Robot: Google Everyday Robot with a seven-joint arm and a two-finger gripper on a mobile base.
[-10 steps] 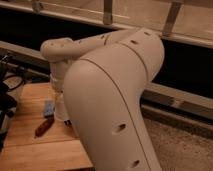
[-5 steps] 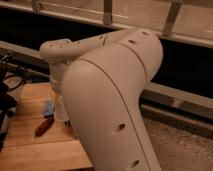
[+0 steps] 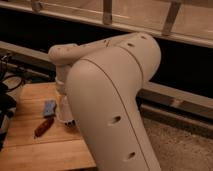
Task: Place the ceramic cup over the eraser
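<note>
A small blue eraser (image 3: 49,107) lies on the wooden table (image 3: 30,145) at the left. A white ceramic cup (image 3: 65,114) stands or hangs just right of the eraser, close against it, under the low end of my arm. My gripper (image 3: 62,94) is right above the cup, mostly hidden behind my big white arm housing (image 3: 110,100). I cannot tell whether it holds the cup.
A reddish-brown elongated object (image 3: 43,127) lies on the table in front of the eraser. Dark equipment with cables (image 3: 6,95) sits at the table's left edge. A speckled floor (image 3: 180,145) and a metal rail (image 3: 170,97) are to the right.
The cup and the arm's low end are about where they were, and the blue eraser still shows beside the cup.
</note>
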